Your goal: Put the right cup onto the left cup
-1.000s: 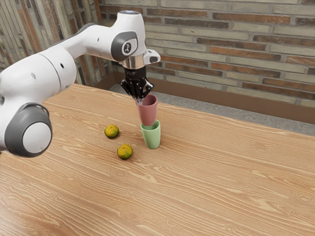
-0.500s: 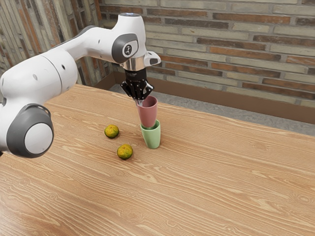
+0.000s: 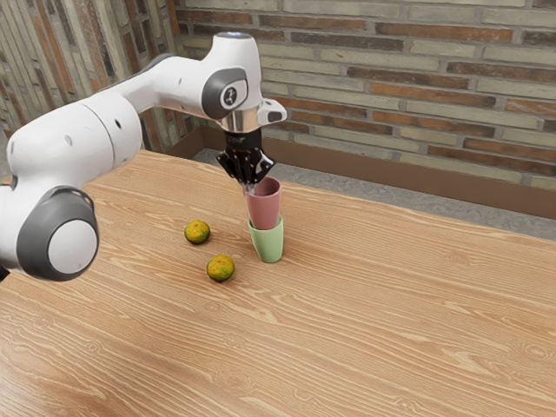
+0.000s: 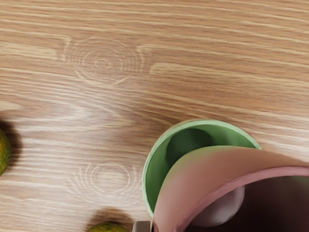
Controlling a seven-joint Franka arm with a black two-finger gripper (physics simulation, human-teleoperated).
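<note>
So the hand [image 3: 250, 188] is clamped on the pink cup [image 3: 265, 208] by its rim, and that cup's bottom end sits inside the green cup's [image 3: 269, 245] mouth. Green one's on the surface [image 3: 391, 313], two citrus fruits [image 3: 221, 268] nearby.

This looks like an indoor room, but which sort, I cannot tell: it has a brick wall [image 3: 417, 95] with brown skirting [image 3: 391, 173], grey floor [image 3: 391, 196] and wooden table [image 3: 391, 330], with a robot arm [image 3: 78, 143] above.
</note>
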